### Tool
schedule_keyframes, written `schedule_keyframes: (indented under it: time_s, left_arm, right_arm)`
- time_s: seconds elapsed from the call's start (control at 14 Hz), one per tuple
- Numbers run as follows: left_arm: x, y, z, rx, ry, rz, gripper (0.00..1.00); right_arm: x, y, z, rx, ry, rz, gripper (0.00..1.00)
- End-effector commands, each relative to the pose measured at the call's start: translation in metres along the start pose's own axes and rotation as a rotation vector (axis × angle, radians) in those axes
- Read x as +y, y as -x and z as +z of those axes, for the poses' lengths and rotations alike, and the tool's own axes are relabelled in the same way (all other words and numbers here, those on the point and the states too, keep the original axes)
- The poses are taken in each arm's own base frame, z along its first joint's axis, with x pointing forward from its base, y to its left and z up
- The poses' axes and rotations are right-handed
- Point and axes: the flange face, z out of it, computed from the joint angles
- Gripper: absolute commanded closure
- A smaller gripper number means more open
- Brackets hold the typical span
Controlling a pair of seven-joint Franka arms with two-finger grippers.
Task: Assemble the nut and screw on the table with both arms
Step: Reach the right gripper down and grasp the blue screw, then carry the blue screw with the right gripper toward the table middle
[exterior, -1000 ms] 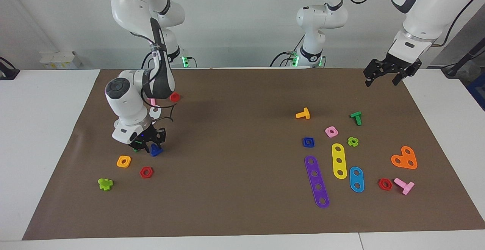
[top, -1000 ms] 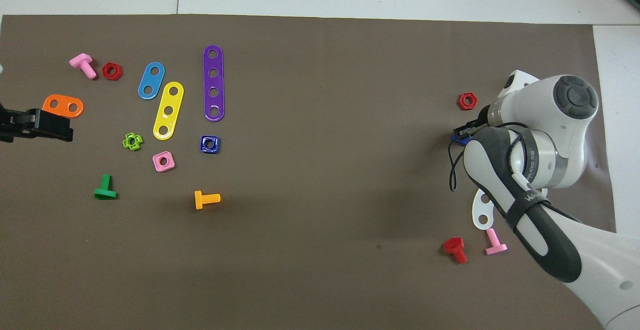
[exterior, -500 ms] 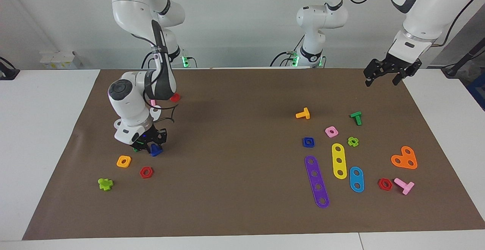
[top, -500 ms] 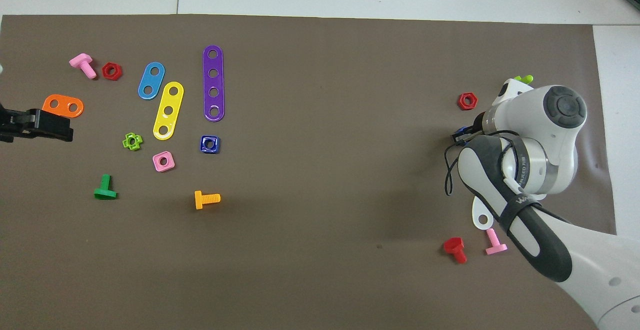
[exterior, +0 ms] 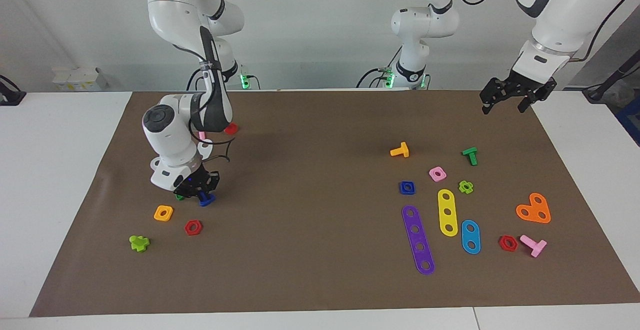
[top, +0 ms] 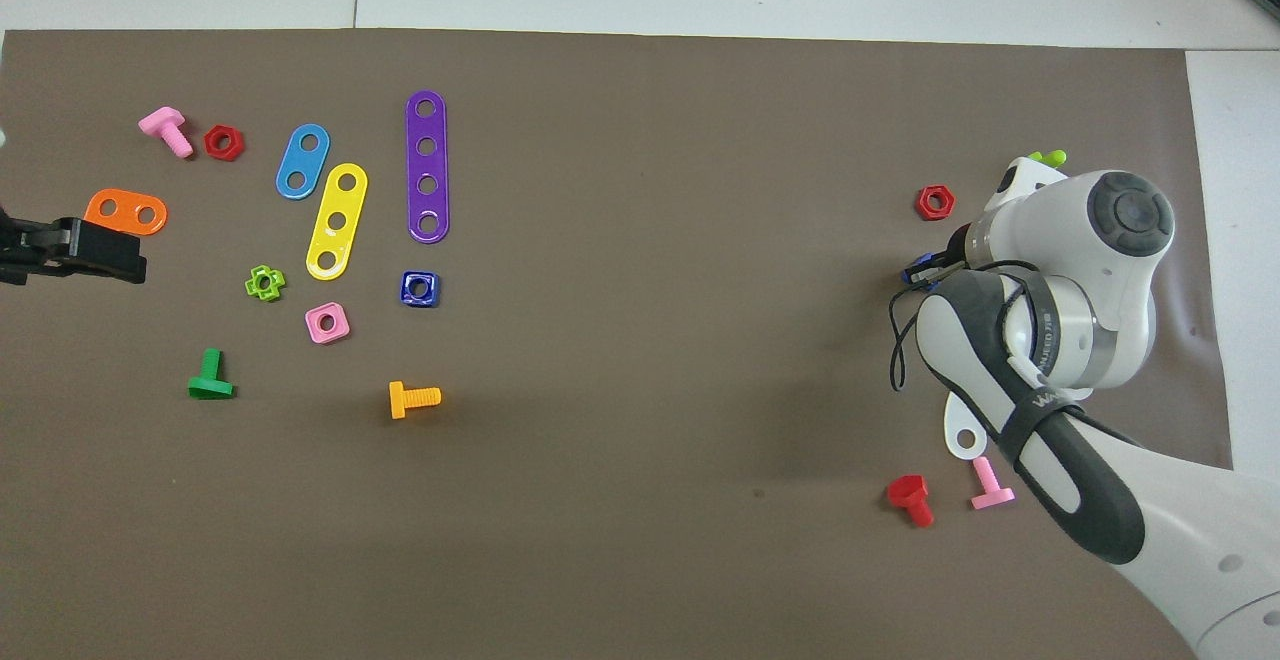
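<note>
The blue screw (exterior: 205,199) lies low on the brown sheet of the table (exterior: 310,250) at the right arm's end. My right gripper (exterior: 199,193) is down on it and shut on it. In the overhead view the right arm covers the gripper, and only a sliver of the blue screw (top: 912,275) shows. The blue square nut (exterior: 407,187) lies flat toward the left arm's end; it also shows in the overhead view (top: 419,288). My left gripper (exterior: 504,104) hangs open and empty over the sheet's corner at its own end and waits; it also shows in the overhead view (top: 70,250).
Beside the right gripper lie a green piece (exterior: 180,197), an orange square nut (exterior: 163,213), a red hex nut (exterior: 193,227) and a lime cross (exterior: 139,242). Around the blue nut lie a pink nut (exterior: 437,173), an orange screw (exterior: 400,150) and a purple strip (exterior: 418,240).
The right arm's wrist has barely moved over the blue screw, which stays at the fingertips. The left arm has not moved.
</note>
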Motion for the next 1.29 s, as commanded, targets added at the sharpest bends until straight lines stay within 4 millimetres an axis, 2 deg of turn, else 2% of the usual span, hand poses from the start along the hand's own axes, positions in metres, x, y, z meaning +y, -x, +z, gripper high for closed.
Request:
schedule_keyframes:
  time_s: [0.0, 0.14, 0.29, 0.43, 0.5, 0.57, 0.64, 0.79, 0.93, 1.07, 1.21]
  left_arm:
    - [-0.002, 0.008, -0.001, 0.002, 0.016, -0.014, 0.00]
    - [-0.001, 0.008, -0.001, 0.002, 0.017, -0.014, 0.00]
    - [-0.001, 0.008, -0.001, 0.001, 0.017, -0.014, 0.00]
    - [0.000, 0.008, -0.001, 0.004, 0.017, -0.011, 0.00]
    - [-0.001, 0.009, 0.000, -0.002, 0.017, -0.012, 0.00]
    - [0.004, 0.010, 0.001, -0.008, 0.017, 0.000, 0.00]
    - [0.006, 0.010, 0.001, -0.011, 0.018, 0.000, 0.00]
    - [0.007, 0.010, 0.002, -0.010, 0.018, -0.007, 0.00]
    - [0.005, 0.009, 0.003, 0.005, 0.017, 0.008, 0.00]
    - [0.009, 0.008, 0.006, 0.024, 0.018, 0.015, 0.00]
    - [0.011, 0.010, 0.012, 0.019, 0.019, 0.017, 0.00]
  right_arm:
    - [-0.006, -0.007, -0.017, 0.016, -0.021, 0.023, 1.00]
    - [-0.031, -0.028, -0.044, 0.015, -0.034, 0.098, 1.00]
    - [-0.079, -0.057, -0.074, 0.026, -0.033, 0.169, 1.00]
    - [-0.145, -0.082, -0.092, 0.078, -0.039, 0.273, 1.00]
    - [-0.183, -0.094, -0.095, 0.093, -0.037, 0.302, 1.00]
    - [-0.211, -0.105, -0.097, 0.107, -0.036, 0.330, 1.00]
    - [-0.241, -0.114, -0.093, 0.115, -0.035, 0.348, 1.00]
    - [-0.307, -0.125, -0.066, 0.111, -0.029, 0.367, 1.00]
    - [-0.355, -0.132, -0.037, 0.115, -0.021, 0.413, 1.00]
    - [-0.370, -0.133, -0.034, 0.136, -0.032, 0.427, 1.00]
    - [-0.372, -0.130, -0.026, 0.154, -0.044, 0.426, 1.00]
